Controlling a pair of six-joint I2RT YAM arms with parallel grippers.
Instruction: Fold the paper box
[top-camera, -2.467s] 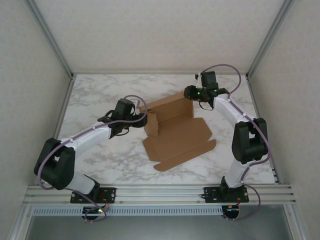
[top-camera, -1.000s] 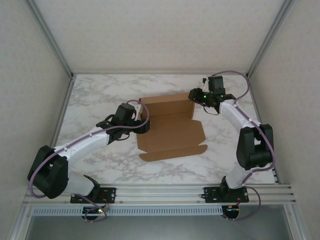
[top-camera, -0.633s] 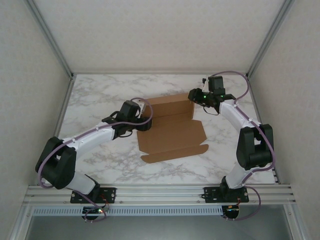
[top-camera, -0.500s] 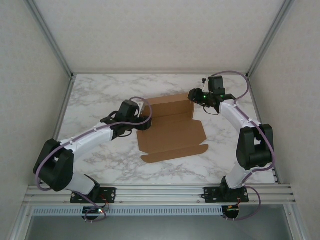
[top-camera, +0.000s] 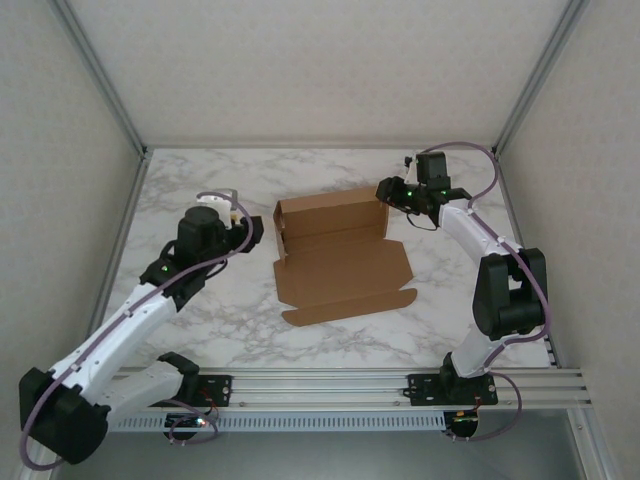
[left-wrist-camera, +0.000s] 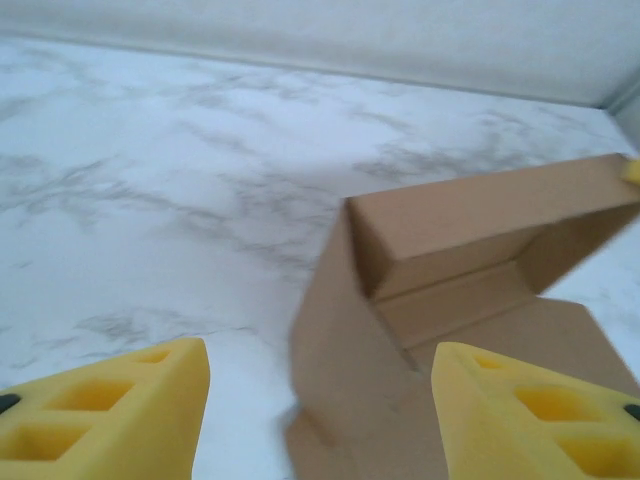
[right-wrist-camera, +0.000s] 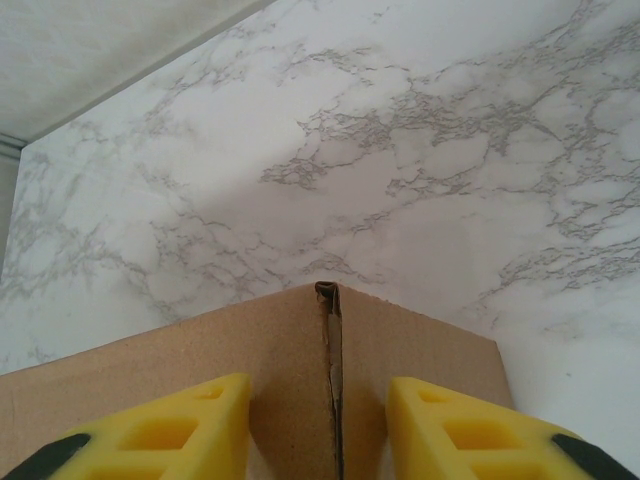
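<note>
The paper box is brown cardboard lying mid-table, its back wall and left side wall standing up and its front flaps flat. My right gripper is part open around the back right corner. In the right wrist view its yellow fingers are on both sides of that corner ridge. My left gripper hangs open just left of the box, apart from it. The left wrist view shows the upright left wall ahead of the open gripper, nothing between the fingertips.
The box rests on a white marble table. Metal frame posts rise at the back corners, with plain walls on three sides. A rail with both arm bases runs along the near edge.
My left arm has drawn back to the left, away from the box's left wall, which now stands free. Its jaws have narrowed a little. The right arm and its gripper are unchanged.
</note>
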